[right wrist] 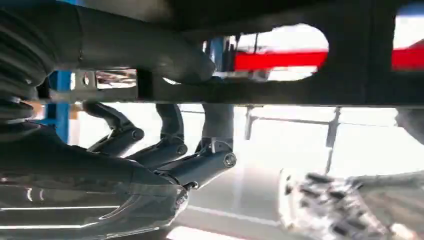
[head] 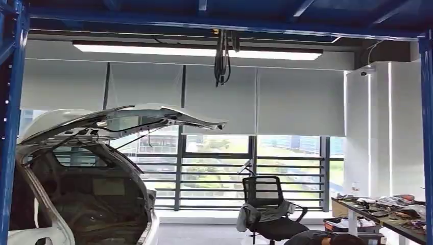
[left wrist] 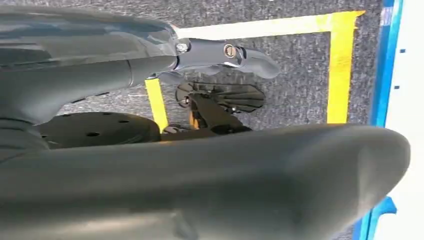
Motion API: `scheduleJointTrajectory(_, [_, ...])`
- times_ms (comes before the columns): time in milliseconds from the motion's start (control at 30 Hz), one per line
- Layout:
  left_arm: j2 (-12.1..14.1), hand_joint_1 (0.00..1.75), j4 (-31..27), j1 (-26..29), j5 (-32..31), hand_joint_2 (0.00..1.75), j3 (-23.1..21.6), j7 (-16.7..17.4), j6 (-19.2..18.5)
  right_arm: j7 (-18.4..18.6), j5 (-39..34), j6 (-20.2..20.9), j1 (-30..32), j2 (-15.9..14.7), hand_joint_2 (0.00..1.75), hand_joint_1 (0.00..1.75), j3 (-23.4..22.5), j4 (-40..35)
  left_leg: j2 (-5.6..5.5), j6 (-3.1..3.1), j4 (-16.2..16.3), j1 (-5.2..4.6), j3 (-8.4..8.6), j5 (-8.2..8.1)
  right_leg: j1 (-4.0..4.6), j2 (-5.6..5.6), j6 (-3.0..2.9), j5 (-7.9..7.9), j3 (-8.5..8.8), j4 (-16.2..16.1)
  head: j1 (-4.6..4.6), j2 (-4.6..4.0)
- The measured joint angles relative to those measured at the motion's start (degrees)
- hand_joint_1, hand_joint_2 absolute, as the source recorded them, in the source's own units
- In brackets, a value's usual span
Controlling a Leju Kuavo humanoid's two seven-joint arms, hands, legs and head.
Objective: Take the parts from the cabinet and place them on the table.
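Under a blue steel frame (head: 13, 102), the head view looks across a workshop to a white car (head: 76, 194) at near left with its tailgate (head: 122, 118) raised, a black office chair (head: 268, 204) before shaded windows, and a cluttered bench (head: 393, 212) at far right. In the right wrist view the right hand (right wrist: 170, 145) grasps a long dark bar-shaped part (right wrist: 280, 92), its thumb over the top and its darker fingers (right wrist: 172, 150) curled beneath. The left wrist view looks down at grey carpet (left wrist: 300, 75) marked with yellow tape (left wrist: 340, 70); the left hand (left wrist: 220, 55) hangs over it with one finger extended, and whether it is released or clenched cannot be told.
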Motion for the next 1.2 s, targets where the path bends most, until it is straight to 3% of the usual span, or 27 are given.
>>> scheduleJointTrajectory(267, [0.4,0.0,0.0,0.0,0.0,1.75,0.0,0.1,1.1,-3.0,-7.7,-1.8,1.5,7.0,1.75,1.75,-7.4,-3.4,0.0,0.0,0.0,0.0,0.0,0.0,0.0,0.0,-0.04,-0.03,0.0,0.0,0.0,0.0])
scheduleJointTrajectory(833, [0.9,0.0,0.0,0.1,0.9,1.75,0.0,-0.3,0.9,-8.5,-18.4,-3.9,2.0,13.8,1.75,1.75,-14.0,-8.6,-0.01,0.0,0.0,0.01,-0.01,0.0,0.0,0.0,-0.04,-0.03,0.0,0.0,0.0,0.0])
scheduleJointTrajectory(967, [0.9,0.0,0.0,0.1,1.9,1.75,0.2,-0.8,-0.2,-10.2,-21.9,-6.8,2.0,17.2,1.75,1.75,-15.9,-11.8,-0.01,0.0,0.0,0.01,-0.01,0.0,0.0,0.0,-0.04,-0.04,-0.01,0.0,0.0,0.0])
scheduleJointTrajectory(1200, [0.9,0.0,0.0,0.1,2.5,1.75,0.3,-1.8,-0.8,-11.4,-17.8,-12.3,2.6,23.1,1.75,1.75,-17.7,-18.6,0.0,-0.01,0.0,0.01,0.0,0.0,0.0,0.0,-0.09,-0.08,-0.01,0.0,0.0,0.0])
